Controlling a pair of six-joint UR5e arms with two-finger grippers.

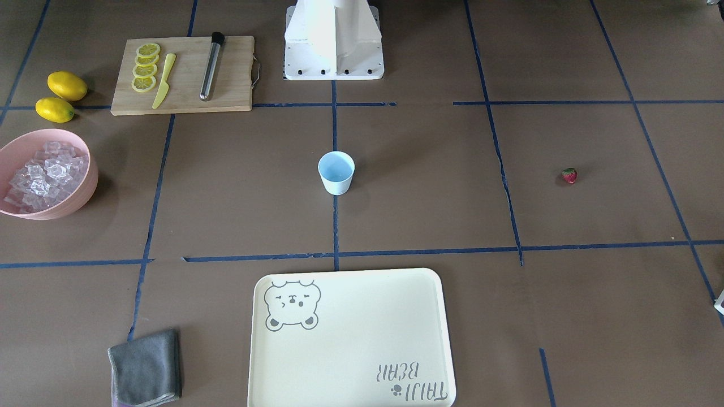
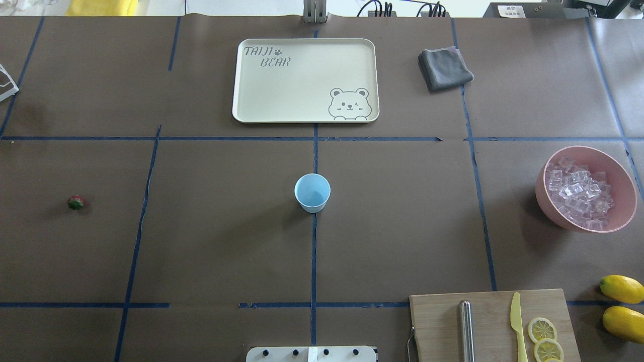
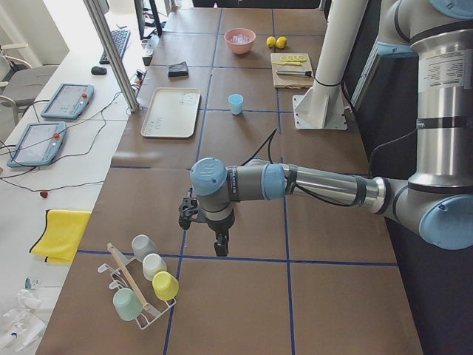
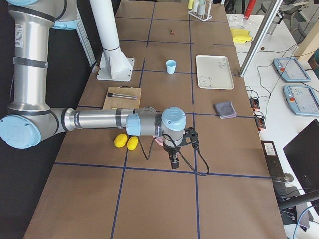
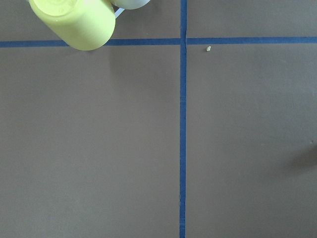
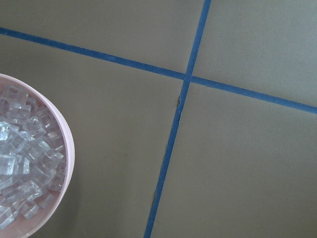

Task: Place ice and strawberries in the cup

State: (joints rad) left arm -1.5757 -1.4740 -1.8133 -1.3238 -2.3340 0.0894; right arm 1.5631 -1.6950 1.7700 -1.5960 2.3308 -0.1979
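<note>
The pale blue cup (image 2: 312, 192) stands upright at the table's middle, nothing showing inside it (image 1: 336, 172). A tiny red strawberry (image 2: 76, 202) lies alone far to the left of the overhead view (image 1: 569, 176). The ice (image 2: 578, 193) fills a pink bowl (image 2: 622, 177) at the right, also showing in the right wrist view (image 6: 20, 168). My left gripper (image 3: 220, 248) hangs over bare table near a cup rack, far from the strawberry; I cannot tell its state. My right gripper (image 4: 174, 162) hovers close to the bowl; its state I cannot tell either.
A cream tray (image 2: 241, 75) and a grey cloth (image 2: 445, 68) lie beyond the cup. A cutting board (image 2: 437, 322) carries a metal rod, a yellow knife and lemon slices, with two lemons (image 2: 623, 306) beside it. A rack of cups (image 3: 144, 285) stands near the left gripper.
</note>
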